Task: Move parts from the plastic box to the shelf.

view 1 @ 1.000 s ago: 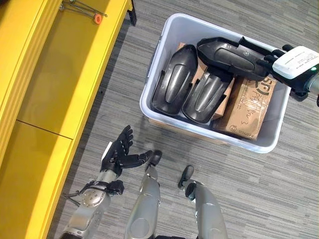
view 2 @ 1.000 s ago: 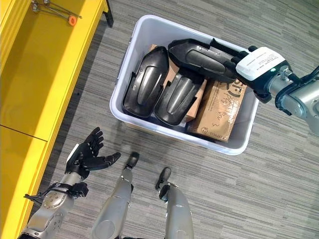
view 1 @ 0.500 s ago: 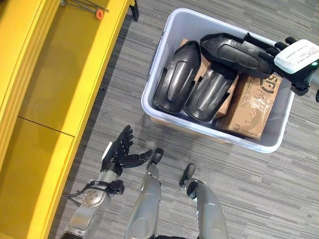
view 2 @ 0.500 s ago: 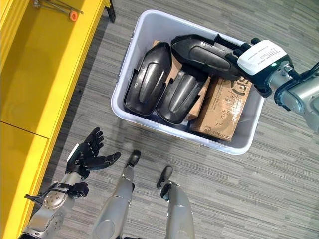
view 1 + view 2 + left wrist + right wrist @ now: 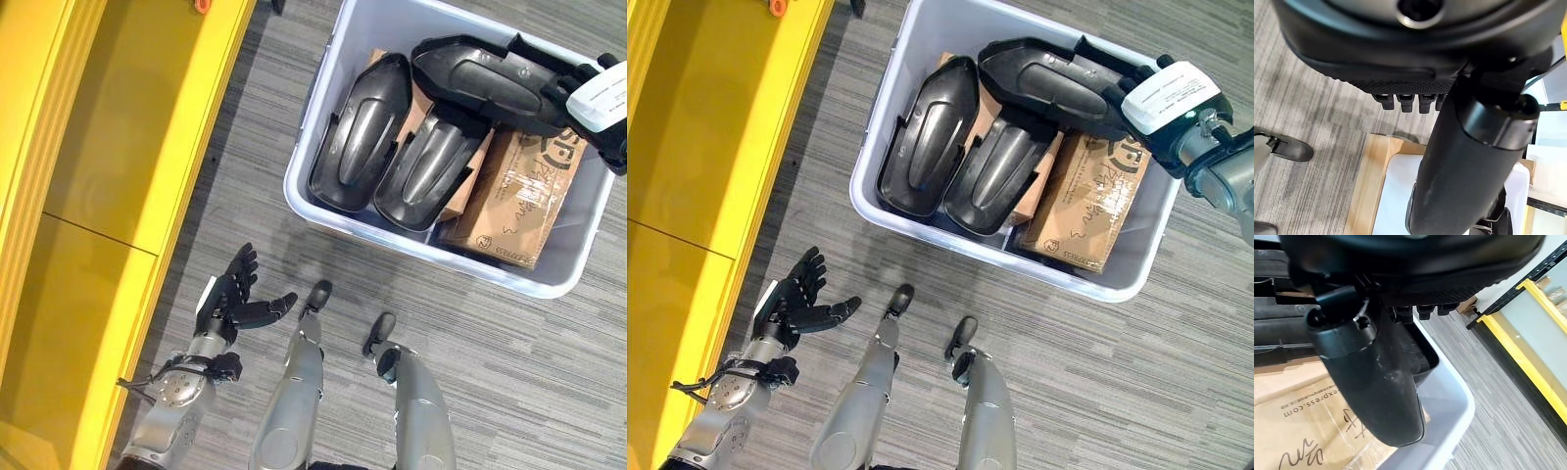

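A pale plastic box (image 5: 302, 186) stands on the floor at the upper right. It holds three black moulded parts: one upright at the left (image 5: 361, 137), one beside it (image 5: 426, 171), and a third (image 5: 485, 78) lying across the top. My right hand (image 5: 1164, 96) is at the far right end of that top part, its fingers straight against it and its thumb (image 5: 1369, 377) over a cardboard carton (image 5: 1298, 416). The yellow shelf (image 5: 118, 147) runs along the left. My left hand (image 5: 230, 299) hovers open, palm facing right, above the floor by the shelf.
The brown cardboard carton (image 5: 514, 191) fills the box's right side under the top part. A tool with an orange tip (image 5: 776, 5) lies at the far end of the shelf. Grey carpet separates shelf and box. A wooden board (image 5: 1369, 186) sits under the box.
The whole picture has shifted, so the box sits higher and further right in view. The right hand stays at the end of the top part. The left hand has moved slightly.
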Motion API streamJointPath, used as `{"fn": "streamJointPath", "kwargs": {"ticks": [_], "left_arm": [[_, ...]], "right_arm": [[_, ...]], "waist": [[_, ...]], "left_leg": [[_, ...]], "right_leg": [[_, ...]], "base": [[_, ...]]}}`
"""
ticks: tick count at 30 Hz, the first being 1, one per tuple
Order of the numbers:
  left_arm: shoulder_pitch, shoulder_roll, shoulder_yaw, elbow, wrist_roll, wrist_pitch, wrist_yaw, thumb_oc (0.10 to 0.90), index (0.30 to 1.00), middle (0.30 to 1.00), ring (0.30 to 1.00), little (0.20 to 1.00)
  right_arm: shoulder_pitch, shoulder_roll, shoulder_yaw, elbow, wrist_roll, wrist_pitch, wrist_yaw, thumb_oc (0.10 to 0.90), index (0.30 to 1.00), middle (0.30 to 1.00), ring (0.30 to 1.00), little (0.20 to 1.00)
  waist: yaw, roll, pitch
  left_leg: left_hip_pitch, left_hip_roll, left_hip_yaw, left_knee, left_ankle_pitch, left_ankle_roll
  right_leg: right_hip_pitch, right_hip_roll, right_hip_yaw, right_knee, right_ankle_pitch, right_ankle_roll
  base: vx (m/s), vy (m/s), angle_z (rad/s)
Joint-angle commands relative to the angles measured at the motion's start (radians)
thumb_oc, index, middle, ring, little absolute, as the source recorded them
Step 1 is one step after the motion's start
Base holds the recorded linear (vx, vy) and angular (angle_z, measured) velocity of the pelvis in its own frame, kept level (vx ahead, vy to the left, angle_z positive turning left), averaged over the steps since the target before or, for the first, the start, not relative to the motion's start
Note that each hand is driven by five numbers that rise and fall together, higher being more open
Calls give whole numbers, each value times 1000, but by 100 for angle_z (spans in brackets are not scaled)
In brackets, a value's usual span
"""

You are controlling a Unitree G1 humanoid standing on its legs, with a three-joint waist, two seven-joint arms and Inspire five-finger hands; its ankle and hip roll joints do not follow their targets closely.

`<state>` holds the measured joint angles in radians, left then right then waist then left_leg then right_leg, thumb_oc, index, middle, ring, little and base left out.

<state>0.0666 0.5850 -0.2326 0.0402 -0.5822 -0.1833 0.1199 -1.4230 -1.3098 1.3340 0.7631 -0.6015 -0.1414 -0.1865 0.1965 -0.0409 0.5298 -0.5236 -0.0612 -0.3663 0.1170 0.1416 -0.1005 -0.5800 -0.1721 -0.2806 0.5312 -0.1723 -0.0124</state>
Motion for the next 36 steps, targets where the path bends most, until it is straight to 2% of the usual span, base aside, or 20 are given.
{"fn": "streamJointPath", "kwargs": {"ticks": [1, 6, 8, 14, 19, 28, 29, 31, 36], "left_arm": [[38, 67, 25, -115, 9, -95, 6, 900, 1000, 1000, 1000, 1000], [41, 69, 29, -118, 9, -98, 15, 900, 1000, 1000, 1000, 1000], [37, 58, 22, -119, 9, -100, 18, 900, 1000, 1000, 1000, 1000], [37, 58, 19, -123, 12, -104, 21, 900, 1000, 1000, 1000, 1000], [35, 32, 0, -124, 6, -110, 28, 900, 1000, 1000, 1000, 1000], [7, -26, -32, -126, 5, -118, 35, 900, 1000, 1000, 1000, 1000], [7, -26, -33, -126, 5, -118, 35, 900, 1000, 1000, 1000, 1000], [-7, -24, -31, -127, 21, -115, 41, 900, 1000, 1000, 1000, 1000], [-22, -18, -32, -130, 31, -110, 41, 900, 1000, 1000, 1000, 1000]], "right_arm": [[-225, -95, 66, 91, -10, 79, -66, 900, 1000, 1000, 1000, 1000], [-249, -108, 66, 116, -13, 91, -83, 900, 1000, 1000, 1000, 1000], [-258, -110, 66, 153, -6, 97, -91, 900, 1000, 1000, 1000, 1000], [-270, -106, 66, 191, -16, 106, -97, 900, 1000, 1000, 1000, 1000], [-251, -97, 66, 193, 0, 108, -95, 900, 1000, 1000, 1000, 1000], [-193, -47, 64, 220, 43, 103, -71, 900, 1000, 1000, 1000, 1000], [-191, -48, 63, 219, 43, 103, -71, 900, 1000, 1000, 1000, 1000], [-85, -31, -1, 195, 51, 97, -52, 900, 1000, 1000, 1000, 1000], [10, -4, -52, 130, 68, 84, -19, 900, 1000, 1000, 1000, 1000]], "waist": [[-14, 5, -10], [-7, 17, -10], [-6, 32, -10], [-6, 42, -10], [-24, 76, -10], [-64, 126, -10], [-63, 127, -10], [-63, 121, -10], [-58, 110, -10]], "left_leg": [[43, 72, 35, 35, -111, 24], [-3, 64, 25, 34, -88, 7], [-34, 57, 25, 31, -73, -4], [-90, 44, 29, 37, -57, -15], [-146, 37, 54, 72, -63, -21], [-196, 39, 92, 114, -77, -24], [-197, 39, 92, 115, -77, -24], [-202, 42, 91, 121, -81, -23], [-195, 43, 86, 129, -87, -21]], "right_leg": [[27, -53, 88, 45, -92, 91], [-45, -73, 86, 127, -135, 80], [-88, -88, 80, 174, -162, 71], [-180, -107, 93, 246, -188, 64], [-257, -123, 109, 299, -189, 65], [-302, -123, 117, 294, -159, 70], [-301, -123, 116, 294, -159, 70], [-290, -128, 101, 276, -143, 77], [-251, -136, 74, 249, -130, 84]], "base": [[61, -98, 17], [-33, -67, 14], [-52, -111, 24], [-38, -52, 16], [-28, -31, 4], [-9, 2, 6], [-10, 7, 4], [-14, 12, 8], [0, 18, 3]]}}
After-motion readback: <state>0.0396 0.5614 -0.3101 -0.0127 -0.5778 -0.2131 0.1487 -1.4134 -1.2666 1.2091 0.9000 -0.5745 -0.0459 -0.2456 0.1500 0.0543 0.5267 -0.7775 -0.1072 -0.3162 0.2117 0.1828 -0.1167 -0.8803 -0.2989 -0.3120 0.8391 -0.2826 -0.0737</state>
